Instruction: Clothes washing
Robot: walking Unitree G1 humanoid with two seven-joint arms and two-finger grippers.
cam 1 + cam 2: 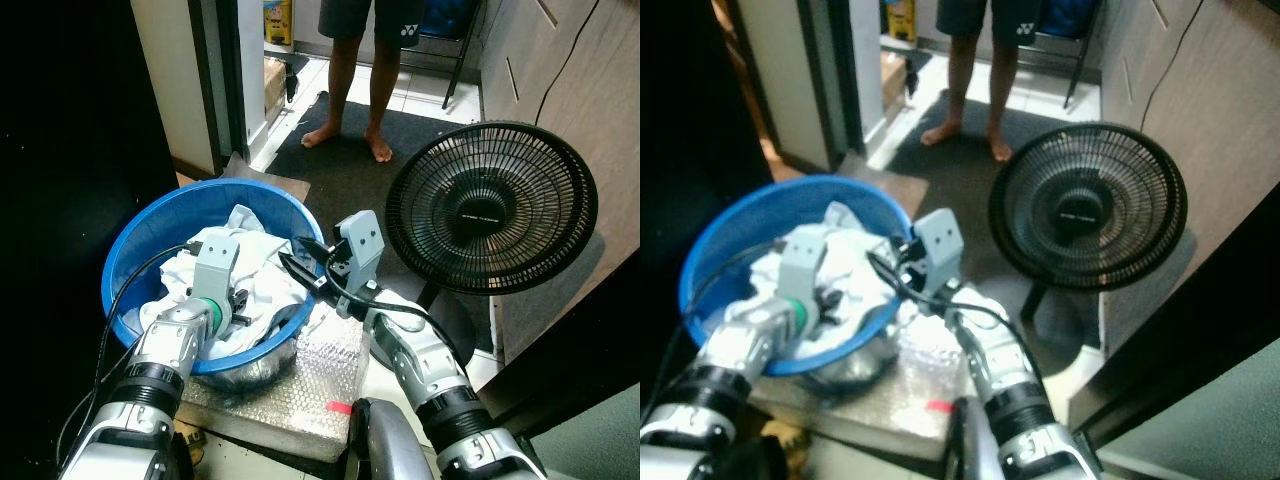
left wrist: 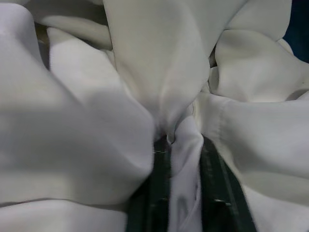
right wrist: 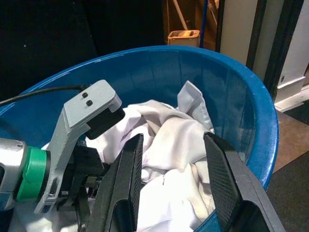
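The left arm reaches forward and down into a blue tub (image 1: pixel 140 250), its left gripper (image 2: pixel 181 145) buried in a heap of white cloth (image 1: pixel 250 250) that fills most of the tub. From the left wrist camera, a fold of that cloth runs straight down between the two black fingers (image 2: pixel 161 179), which are pressed in on it from both sides, pinching it. The right arm comes in from the other side with its forearm angled toward the tub, and the right gripper (image 1: pixel 305 268) hangs at the tub's near right rim, just above the edge of the cloth. Its jaws are spread apart; the right wrist camera looks between them at the cloth lying below, with no fold caught between the fingers. That same camera also shows the left wrist's grey bracket and green collar sitting on the heap inside the tub, which the left wrist camera cannot show. The head cameras add the surroundings: the tub rests on a sheet of bubble wrap (image 1: pixel 320 375), a black fan (image 1: pixel 490 205) stands just to its right, and a person's bare legs (image 1: pixel 355 100) stand on a dark mat beyond.
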